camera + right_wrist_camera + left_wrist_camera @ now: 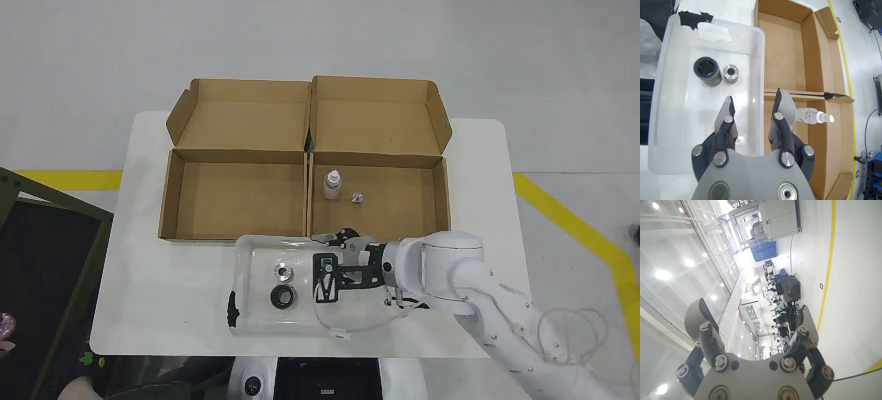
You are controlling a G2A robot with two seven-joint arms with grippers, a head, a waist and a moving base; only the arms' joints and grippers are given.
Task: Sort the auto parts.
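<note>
The right gripper [754, 97] hung over the bin [657, 85], jaws part open, empty. A bearing [706, 71] and a bush [731, 73] stood side by side inside. The left gripper [753, 303] was fully open, empty.

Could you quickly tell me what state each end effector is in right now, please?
Left end effector: open, holding nothing.
Right end effector: part open, holding nothing, over the clear bin.

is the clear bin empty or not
Not empty. Two parts stand in the bin: a black cylinder and a smaller silver cylinder, side by side.
</note>
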